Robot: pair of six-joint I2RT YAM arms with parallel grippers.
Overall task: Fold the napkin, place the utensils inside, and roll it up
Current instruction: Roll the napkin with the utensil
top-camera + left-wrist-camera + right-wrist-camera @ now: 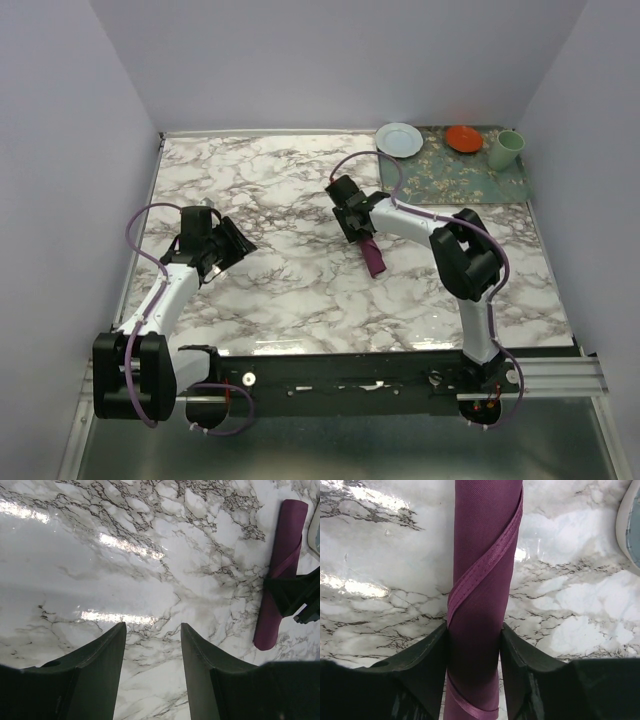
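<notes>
The plum-purple napkin [373, 258] lies rolled into a tight tube on the marble table, right of centre, with its hemmed edge spiralling round it. My right gripper [358, 228] is opening around the roll's far end; in the right wrist view both fingers [427, 655] are on either side of the napkin [482, 555]. The knife is not visible in any view. My left gripper [235, 243] is open and empty above bare marble at the left. In the left wrist view its gripper [153, 630] points at bare marble, with the roll [280, 575] and the right gripper [292, 592] at the right edge.
A green floral mat [460, 170] lies at the back right, carrying a pale blue plate [399, 139], an orange dish [464, 138] and a green cup [505, 150]. The plate's rim shows in the right wrist view [630, 525]. Walls enclose the table on three sides.
</notes>
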